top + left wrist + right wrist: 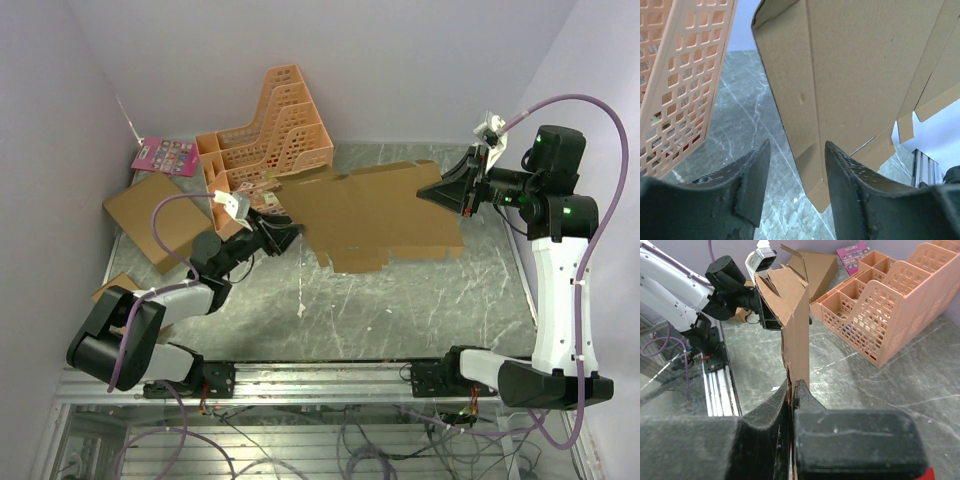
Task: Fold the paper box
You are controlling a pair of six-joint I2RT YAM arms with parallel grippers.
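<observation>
The paper box is a flat brown die-cut sheet with notched flaps, held up off the table. My right gripper is shut on its right edge; in the right wrist view the sheet stands edge-on out of the pinched jaws. My left gripper is at the sheet's left end, open. In the left wrist view its fingers stand apart, and the sheet's lower corner hangs just beyond them, close to the right fingertip and not pinched.
An orange plastic lattice organizer stands at the back, close to the left gripper's left side. A larger flat cardboard box, a small brown box and a pink booklet lie at the left. A metal rail runs along the near edge.
</observation>
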